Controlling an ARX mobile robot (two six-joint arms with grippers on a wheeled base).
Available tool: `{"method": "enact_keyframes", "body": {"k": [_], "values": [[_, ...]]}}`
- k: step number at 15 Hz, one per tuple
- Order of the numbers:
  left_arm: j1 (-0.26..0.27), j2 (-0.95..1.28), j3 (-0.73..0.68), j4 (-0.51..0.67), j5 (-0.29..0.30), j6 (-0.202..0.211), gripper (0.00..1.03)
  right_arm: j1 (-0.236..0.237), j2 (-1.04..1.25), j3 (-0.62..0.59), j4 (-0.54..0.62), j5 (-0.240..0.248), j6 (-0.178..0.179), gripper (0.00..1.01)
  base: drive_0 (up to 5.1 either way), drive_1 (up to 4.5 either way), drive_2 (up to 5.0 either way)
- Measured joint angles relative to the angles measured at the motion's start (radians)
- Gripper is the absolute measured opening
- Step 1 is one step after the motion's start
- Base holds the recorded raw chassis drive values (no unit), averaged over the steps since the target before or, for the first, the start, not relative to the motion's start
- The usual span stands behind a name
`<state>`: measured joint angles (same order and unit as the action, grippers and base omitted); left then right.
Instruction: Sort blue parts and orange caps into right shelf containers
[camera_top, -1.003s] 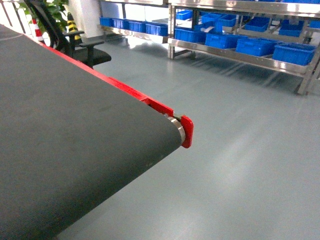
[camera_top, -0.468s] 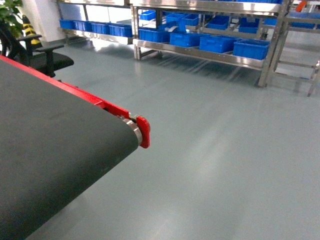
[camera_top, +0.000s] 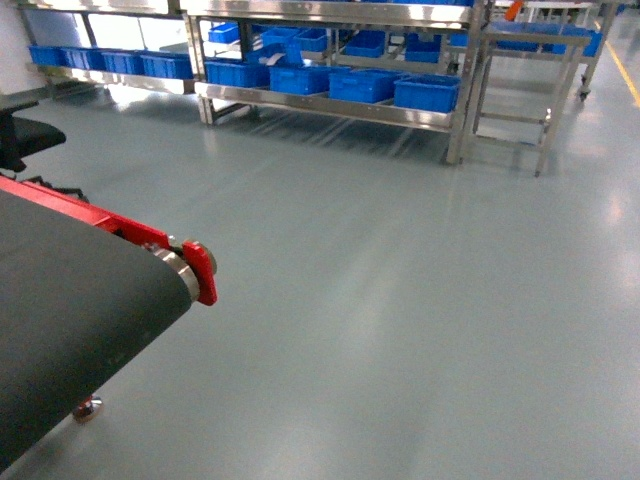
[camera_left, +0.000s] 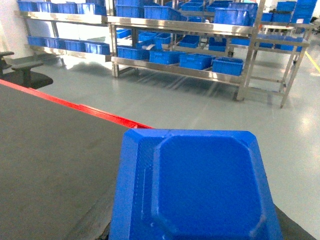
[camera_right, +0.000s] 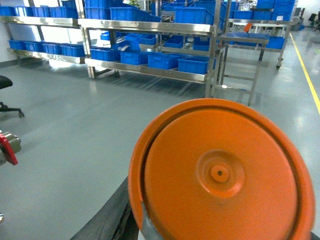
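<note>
A blue part (camera_left: 195, 185) fills the lower half of the left wrist view, pressed up close to the lens, and an orange cap (camera_right: 220, 175) does the same in the right wrist view. Each appears to be carried at its arm's tip, with dark gripper fingers showing beside it, so the jaws appear to be clamped on these pieces. Neither arm enters the head view.

The right shelf containers (camera_top: 427, 92) sit in a row on the lowest level of a steel rack (camera_top: 330, 108) across the grey floor (camera_top: 400, 300), well apart from the robot; more bins stand on the levels above.

Over the last second the head view has swung: the dark conveyor belt (camera_top: 70, 320) with its red end guard (camera_top: 203, 272) has slid from the middle of the picture to the lower left, and the rack has moved from the upper right toward the top centre. An office chair (camera_top: 25, 135) is now only at the left edge. That reads as the base turning away from the belt to face the shelving, so picking looks finished for this load and the drive toward the bins is under way. Crossing the open floor comes before any drop.
</note>
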<state>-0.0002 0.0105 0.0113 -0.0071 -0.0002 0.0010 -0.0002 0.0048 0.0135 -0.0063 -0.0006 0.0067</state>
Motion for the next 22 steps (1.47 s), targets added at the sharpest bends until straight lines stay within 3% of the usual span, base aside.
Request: {"method": "enact_keyframes", "body": {"k": [22], "values": [[0.0, 0.0, 0.0, 0.0, 0.001, 0.0, 0.42, 0.0, 0.0, 0.0, 0.0, 0.001, 0.0, 0.45, -1.7, -1.69, -1.7]]}}
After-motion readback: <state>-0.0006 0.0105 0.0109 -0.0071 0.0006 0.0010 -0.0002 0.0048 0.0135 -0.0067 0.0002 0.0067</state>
